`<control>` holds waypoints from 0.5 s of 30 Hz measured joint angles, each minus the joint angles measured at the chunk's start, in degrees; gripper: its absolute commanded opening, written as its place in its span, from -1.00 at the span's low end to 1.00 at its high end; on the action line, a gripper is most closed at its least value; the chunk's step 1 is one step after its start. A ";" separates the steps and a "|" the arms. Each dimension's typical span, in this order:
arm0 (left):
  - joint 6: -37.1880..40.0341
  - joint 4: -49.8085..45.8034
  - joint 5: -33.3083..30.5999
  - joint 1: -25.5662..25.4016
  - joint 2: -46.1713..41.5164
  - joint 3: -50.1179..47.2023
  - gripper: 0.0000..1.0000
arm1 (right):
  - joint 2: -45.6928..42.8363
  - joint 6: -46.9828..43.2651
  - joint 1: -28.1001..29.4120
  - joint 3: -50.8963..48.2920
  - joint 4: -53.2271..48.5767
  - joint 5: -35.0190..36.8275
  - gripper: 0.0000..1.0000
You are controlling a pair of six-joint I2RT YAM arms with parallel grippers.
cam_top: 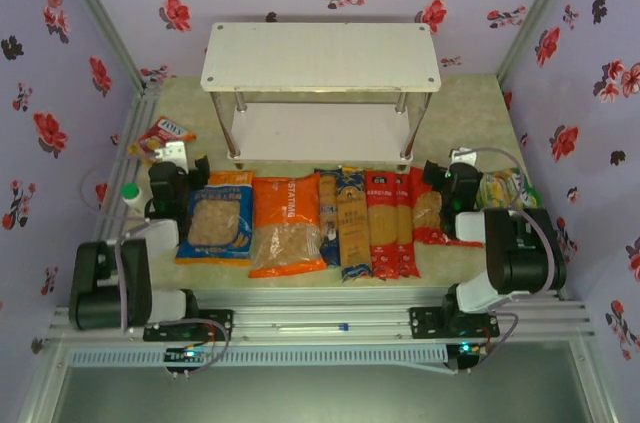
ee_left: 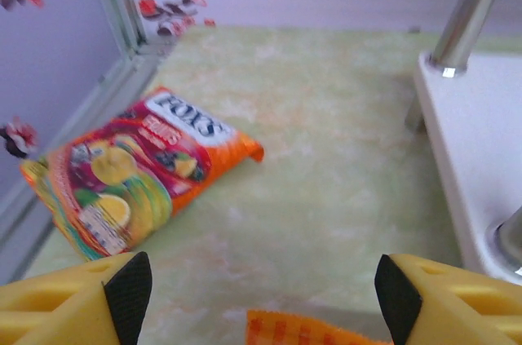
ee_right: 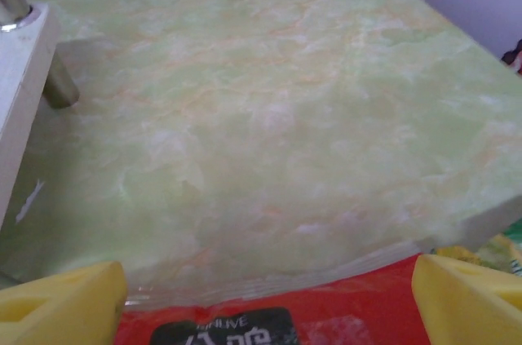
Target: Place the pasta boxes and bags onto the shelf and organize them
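The left gripper (ee_left: 261, 300) has its jaws wide apart and holds nothing. It sits well above the green table (ee_left: 326, 182), with a snack packet (ee_left: 139, 174) ahead on its left. The right gripper (ee_right: 269, 296) is wide apart too and holds nothing. The red bag (ee_right: 269, 325) lies just under it. From above, the blue-orange bag (cam_top: 217, 218), the orange bag (cam_top: 287, 225), two dark blue packs (cam_top: 343, 221) and two red packs (cam_top: 392, 223) lie side by side between the arms, in front of the white shelf (cam_top: 320, 55).
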 measured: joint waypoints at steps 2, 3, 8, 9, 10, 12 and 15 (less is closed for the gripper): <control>-1.49 -1.99 -0.66 -0.46 -5.16 0.00 0.49 | -3.82 0.42 0.00 1.14 -2.91 0.66 0.73; -2.23 -3.23 -1.01 -0.96 -7.67 0.07 0.49 | -6.14 0.61 0.02 1.40 -3.91 0.98 0.72; -5.51 -11.34 -2.19 -6.38 -16.02 1.95 0.47 | -18.51 1.29 1.64 2.95 -12.83 3.10 0.72; -6.32 -13.16 -2.45 -7.72 -17.27 2.43 0.47 | -20.52 1.25 2.73 4.66 -16.44 3.85 0.72; -6.99 -14.91 -2.64 -8.92 -18.32 2.86 0.46 | -21.81 1.27 3.91 6.47 -19.52 4.63 0.72; -8.79 -18.88 -3.08 -11.85 -19.87 4.11 0.44 | -23.82 1.77 7.13 10.97 -26.80 6.05 0.71; -11.04 -24.55 -4.13 -16.81 -20.20 6.10 0.38 | -25.09 3.72 12.20 16.85 -37.13 7.17 0.68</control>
